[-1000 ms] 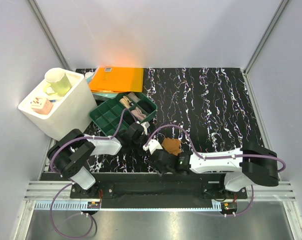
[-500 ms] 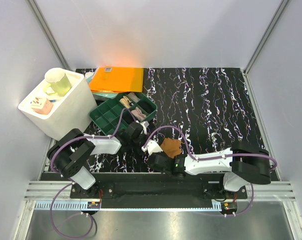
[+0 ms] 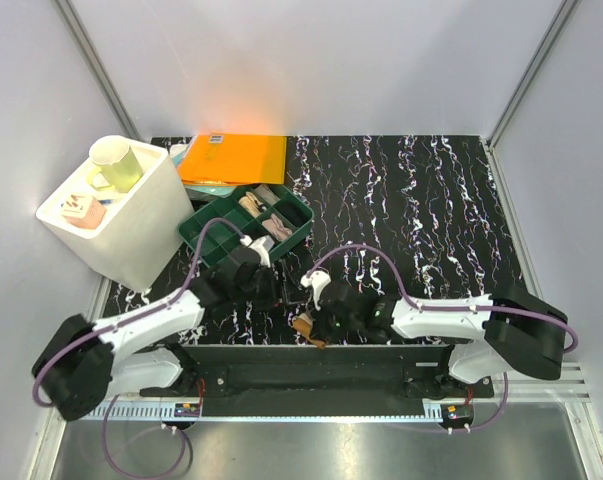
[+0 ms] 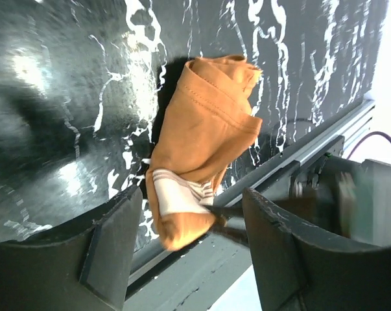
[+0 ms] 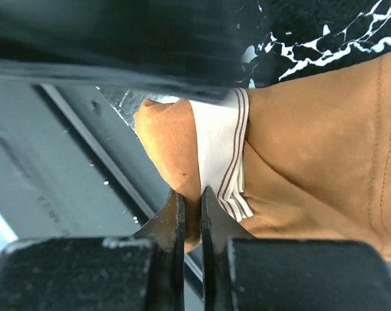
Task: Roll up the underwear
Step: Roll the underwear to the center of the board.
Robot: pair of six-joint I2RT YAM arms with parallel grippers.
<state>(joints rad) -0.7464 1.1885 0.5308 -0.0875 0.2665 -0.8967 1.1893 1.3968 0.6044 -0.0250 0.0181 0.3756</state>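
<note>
- Brown underwear (image 4: 205, 139): a loosely folded bundle at the near edge of the table (image 3: 431, 200), just in front of the base rail (image 3: 281, 378).
- Right gripper (image 5: 192, 197): clamped on the fold beside the pale striped waistband (image 5: 218, 152), at the bundle's rail-side end.
- Left gripper (image 3: 253, 282): jaws spread, holding nothing. It hovers just left of the bundle, which lies ahead between its fingers.
- Long axis: roughly near to far, waistband end toward the rail, stitched hem end pointing into the table.
- Nearer arm: the right, already on it.
- Black pair: not made out.

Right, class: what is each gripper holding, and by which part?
The right gripper pinches the brown underwear at its folded edge by the pale waistband. The left gripper holds nothing.
</note>
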